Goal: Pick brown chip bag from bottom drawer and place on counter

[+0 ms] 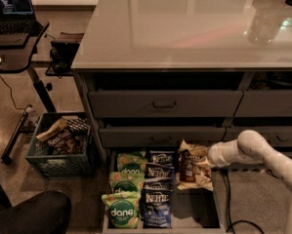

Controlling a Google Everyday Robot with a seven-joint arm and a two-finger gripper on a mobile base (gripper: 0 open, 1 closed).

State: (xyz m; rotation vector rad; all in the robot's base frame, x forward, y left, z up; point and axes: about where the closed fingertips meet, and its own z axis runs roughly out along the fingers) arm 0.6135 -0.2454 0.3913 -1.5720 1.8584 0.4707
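The bottom drawer (pixel 197 209) stands pulled open at floor level. My gripper (pixel 203 164) reaches in from the right at the end of my white arm (pixel 248 150) and is shut on the brown chip bag (pixel 188 164). The bag is tilted and held just above the drawer's right column, and it hides the fingers. The glossy grey counter (pixel 184 28) spreads above the drawers.
Green dang bags (pixel 122 211) fill the drawer's left column and blue Kettle bags (pixel 157 173) the middle. A green crate (pixel 62 155) of snacks stands left of the cabinet. A black desk with a laptop (pixel 9 33) is at far left. A cable (pixel 228 199) hangs right of the drawer.
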